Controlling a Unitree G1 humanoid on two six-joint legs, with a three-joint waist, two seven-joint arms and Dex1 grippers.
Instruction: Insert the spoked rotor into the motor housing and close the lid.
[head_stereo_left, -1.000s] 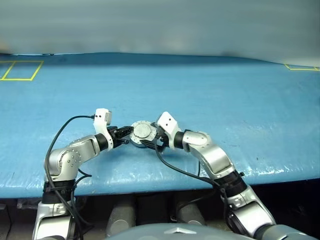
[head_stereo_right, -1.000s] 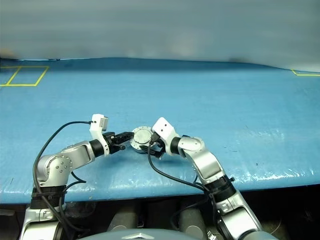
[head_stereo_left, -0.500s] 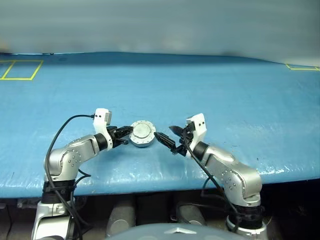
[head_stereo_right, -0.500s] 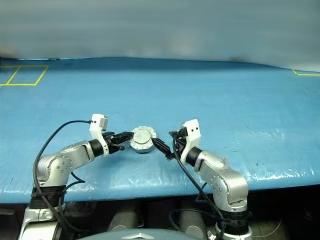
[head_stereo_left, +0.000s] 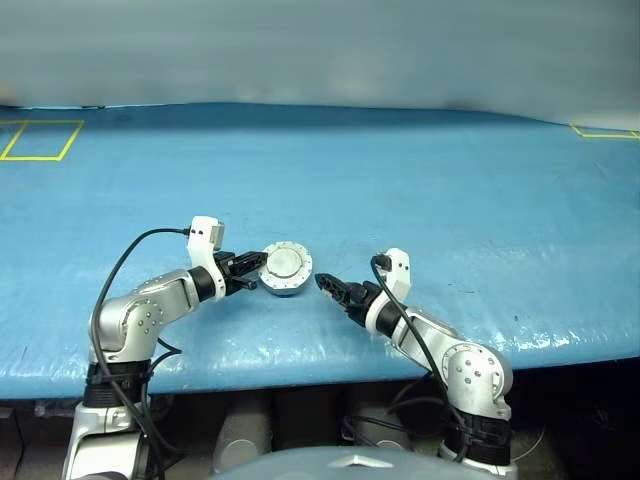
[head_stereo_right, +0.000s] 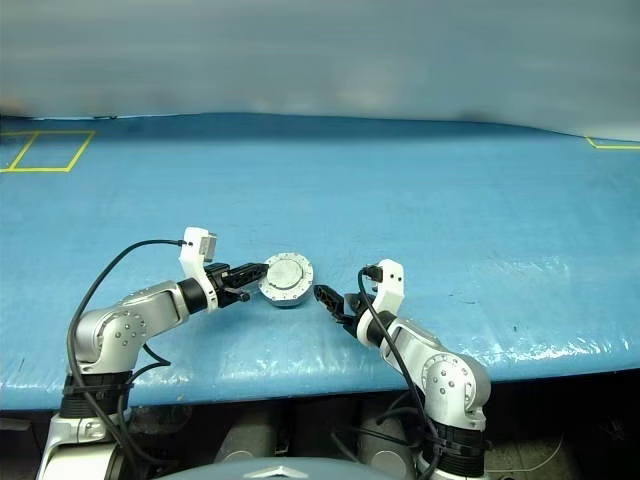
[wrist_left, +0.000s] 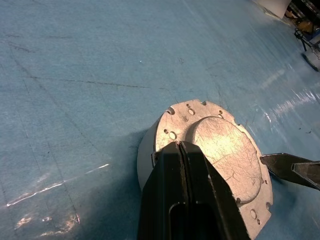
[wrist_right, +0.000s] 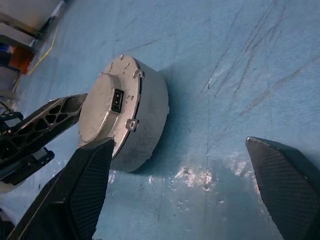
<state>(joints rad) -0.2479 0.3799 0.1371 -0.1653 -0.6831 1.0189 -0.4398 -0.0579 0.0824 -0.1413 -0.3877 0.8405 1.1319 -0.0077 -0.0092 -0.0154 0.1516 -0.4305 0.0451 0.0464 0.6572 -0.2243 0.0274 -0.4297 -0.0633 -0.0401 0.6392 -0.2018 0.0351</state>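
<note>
Apparently closing step done: lid (head_stereo_left: 285, 261) sits shut on motor housing (wrist_right: 148, 131), on blue table (head_stereo_left: 420, 190) near front edge. We judge spoked rotor inside, hidden.

Left gripper (head_stereo_left: 252, 282): fingers pressed together, tips touching lid rim, nothing clamped between them. Right gripper (head_stereo_left: 327, 284): fingers spread wide, empty, just beside housing.

Next, we judge: check lid seated flush, back left gripper off.

We count: one housing, one lid, two grippers.

My round grey metal motor housing (head_stereo_left: 285, 268) lies flat on the blue table, its plain grey disc lid (wrist_left: 225, 145) shut on top, outer face up.
</note>
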